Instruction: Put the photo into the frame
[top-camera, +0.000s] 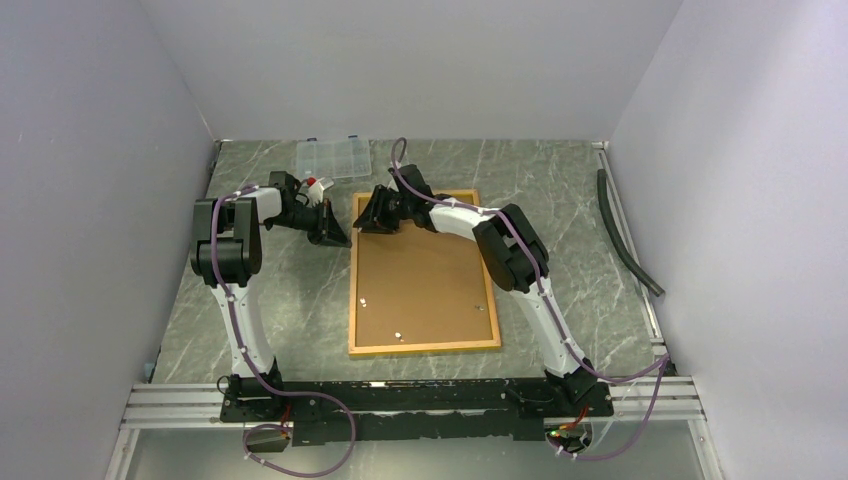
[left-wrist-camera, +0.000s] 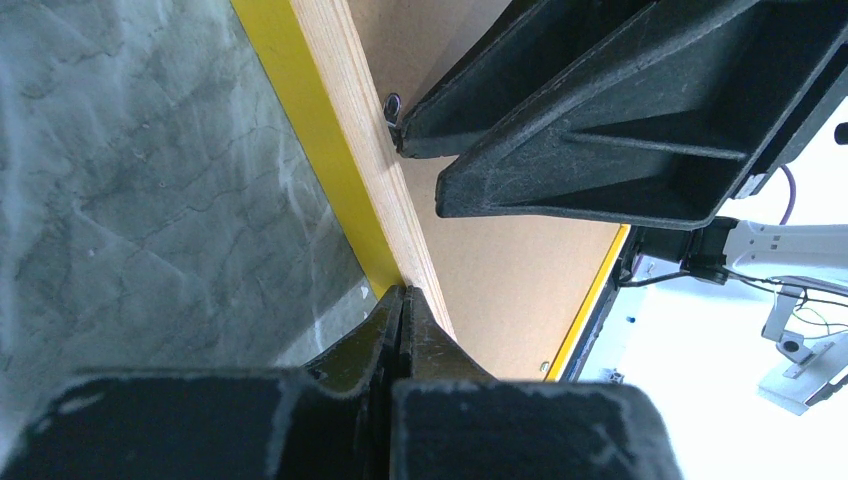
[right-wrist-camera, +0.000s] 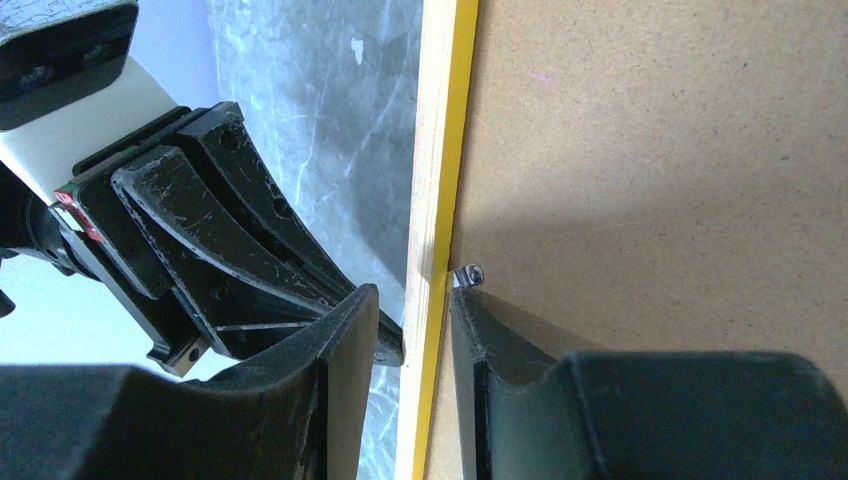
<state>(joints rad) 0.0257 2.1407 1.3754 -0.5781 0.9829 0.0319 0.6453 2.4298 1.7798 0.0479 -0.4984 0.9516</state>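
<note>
Top external: marbled table (top-camera: 290, 290), pale walls (top-camera: 420, 60)

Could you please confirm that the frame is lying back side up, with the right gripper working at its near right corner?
Not quite. The right gripper is at the far left corner of the frame, not the near right one, as the top external view shows. The rest holds: the frame lies back side up, its brown backing showing inside the yellow-orange border.

The frame (top-camera: 425, 275) lies flat in the middle of the table (top-camera: 560, 200). A plastic box (top-camera: 333, 157) sits behind its far left corner. A hose (top-camera: 625, 235) lies well to its right.
</note>
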